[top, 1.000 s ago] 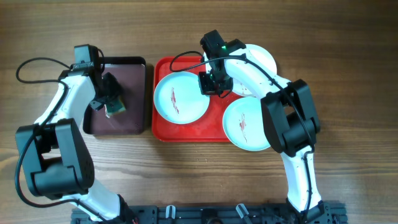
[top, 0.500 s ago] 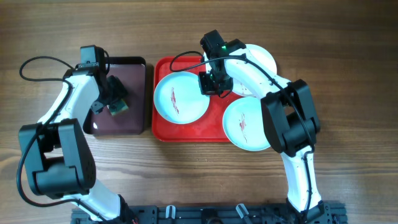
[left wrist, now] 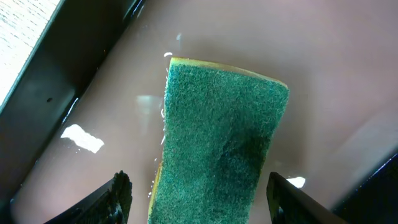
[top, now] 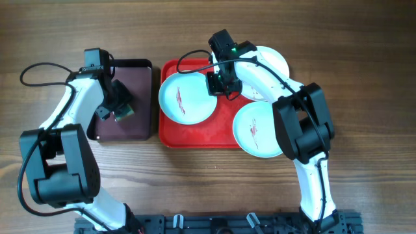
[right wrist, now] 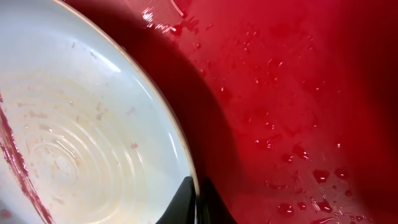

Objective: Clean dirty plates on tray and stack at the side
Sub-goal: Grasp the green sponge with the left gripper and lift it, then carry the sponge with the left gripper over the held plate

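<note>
Your left pincer (left wrist: pixel 199 190) is open around a sponge (left wrist: pixel 217 137) on the dark tray (top: pixel 140 123); right pincer (right wrist: pixel 196 202) pinches a plate (right wrist: pixel 81 124) on the red tray (right wrist: pixel 298 93).

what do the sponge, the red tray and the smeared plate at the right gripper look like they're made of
The sponge is a coarse green fibrous scouring pad over yellow foam, which shows at its edge. The red tray is probably plastic: glossy, with water beading on it. The plate is smooth and glossy with moulded concentric rings; it could be ceramic or melamine, I can't tell which.

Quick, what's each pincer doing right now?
Left pincer: open around the green sponge.
Right pincer: closed on the rim of a pale blue plate.
</note>
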Robot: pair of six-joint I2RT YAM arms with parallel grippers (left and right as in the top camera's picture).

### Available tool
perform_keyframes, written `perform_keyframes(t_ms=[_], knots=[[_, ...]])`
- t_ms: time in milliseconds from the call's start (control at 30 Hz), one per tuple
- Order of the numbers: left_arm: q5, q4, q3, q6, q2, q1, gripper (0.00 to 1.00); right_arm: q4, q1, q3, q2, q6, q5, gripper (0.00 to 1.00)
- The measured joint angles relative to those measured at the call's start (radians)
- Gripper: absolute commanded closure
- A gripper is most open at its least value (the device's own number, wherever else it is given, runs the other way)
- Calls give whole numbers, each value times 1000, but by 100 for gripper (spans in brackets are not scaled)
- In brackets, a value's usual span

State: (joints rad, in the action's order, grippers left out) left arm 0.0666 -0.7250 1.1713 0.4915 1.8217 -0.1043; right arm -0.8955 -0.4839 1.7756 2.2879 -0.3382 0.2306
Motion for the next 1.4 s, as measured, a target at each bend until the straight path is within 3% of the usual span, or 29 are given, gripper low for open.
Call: perform_keyframes(t_ms=[133,233,467,600,700,733,767,967,1167,1400], knots=[[-5,-3,0,1,0,0,36,0,-2,0,0,-7,-17,96],[-5,-8,0,1,0,0,46,0,-5,0,0,-10,-25,96],[-8,0,-16,5,0,0,50,0,-5,0,0,-8,-30,96],[-12,66,-80,4,0,1,59,0,-5,0,0,-5,-30,96],[-13,91,-98,-4,0,1,70,0,-5,0,0,-5,-30,96],[-12,95,-100,-8,0,1,88,0,-5,0,0,-5,-30,96],[-12,99,-101,-15,0,1,96,0,-5,0,0,-5,-30,96],[-12,98,-100,-29,-2,1,96,-1,-5,0,0,-5,-31,96],[-91,10,-58,-137,-46,5,96,-32,-3,0,0,-5,-21,96],[-159,12,-39,-251,-167,91,96,-64,0,0,0,-5,31,96]])
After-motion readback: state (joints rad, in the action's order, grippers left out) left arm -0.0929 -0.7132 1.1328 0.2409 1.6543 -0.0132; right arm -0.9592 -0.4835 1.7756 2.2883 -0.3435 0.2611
